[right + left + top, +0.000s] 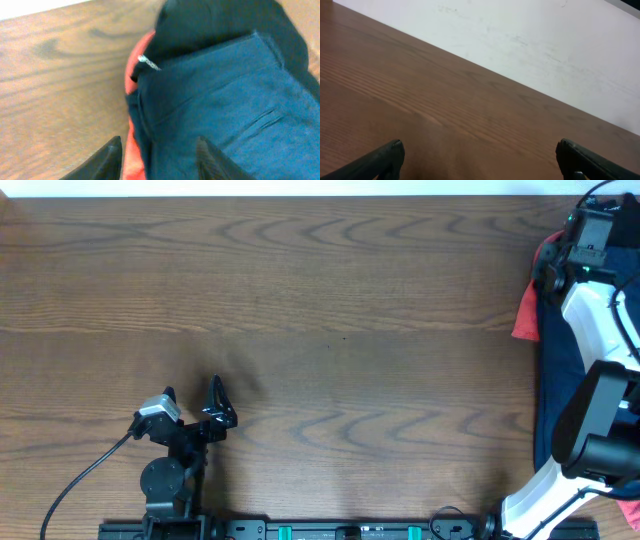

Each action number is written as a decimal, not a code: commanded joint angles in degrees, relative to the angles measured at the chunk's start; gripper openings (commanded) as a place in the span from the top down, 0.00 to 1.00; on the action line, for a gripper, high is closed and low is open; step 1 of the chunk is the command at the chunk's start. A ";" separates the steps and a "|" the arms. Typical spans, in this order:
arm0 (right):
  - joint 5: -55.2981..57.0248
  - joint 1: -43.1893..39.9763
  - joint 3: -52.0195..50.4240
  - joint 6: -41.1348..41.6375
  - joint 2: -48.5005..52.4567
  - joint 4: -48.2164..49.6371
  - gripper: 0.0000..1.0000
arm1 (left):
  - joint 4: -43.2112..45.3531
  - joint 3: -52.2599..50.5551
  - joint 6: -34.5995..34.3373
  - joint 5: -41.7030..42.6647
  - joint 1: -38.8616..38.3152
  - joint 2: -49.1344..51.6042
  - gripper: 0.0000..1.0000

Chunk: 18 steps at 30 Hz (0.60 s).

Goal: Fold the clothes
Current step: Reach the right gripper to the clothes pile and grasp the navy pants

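The clothes (552,370) lie heaped at the right edge of the overhead frame on the brown wooden surface (330,330), and the right arm reaches over them toward the upper right corner. In the right wrist view the right claw (159,145) is spread open close over a dark navy garment (225,110) — nothing sits between its fingers. A coral-red garment (132,155) peeks out along the navy one's left edge, and a black garment (210,20) is bunched at the top. The step in hand looks like picking one piece off the heap. To do it well, the claw should pinch only the top navy layer near a hem or seam, not the red beneath, then draw it toward the bare middle. The left claw (193,392), at lower left, is open too and holds nothing — it could pin a corner once cloth arrives.
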 commanded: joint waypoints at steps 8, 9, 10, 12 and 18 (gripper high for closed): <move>-1.88 0.44 0.31 1.03 7.82 -0.61 0.13 | -2.12 -0.98 0.55 -1.73 -0.02 -0.37 0.02; -1.86 0.44 0.31 1.03 8.57 -0.35 0.13 | -2.12 -0.98 0.55 -1.75 -0.02 -0.37 0.02; -1.88 0.44 0.31 1.03 9.27 0.07 0.13 | -2.12 -0.98 0.55 -1.73 -0.02 -0.37 0.02; -1.84 0.44 0.31 1.31 10.73 1.20 0.13 | -2.12 -0.98 0.55 -1.73 -0.02 -0.37 0.02; 0.79 0.39 0.31 1.90 13.97 2.97 0.22 | -2.12 -0.98 0.55 -1.73 -0.02 -0.37 0.02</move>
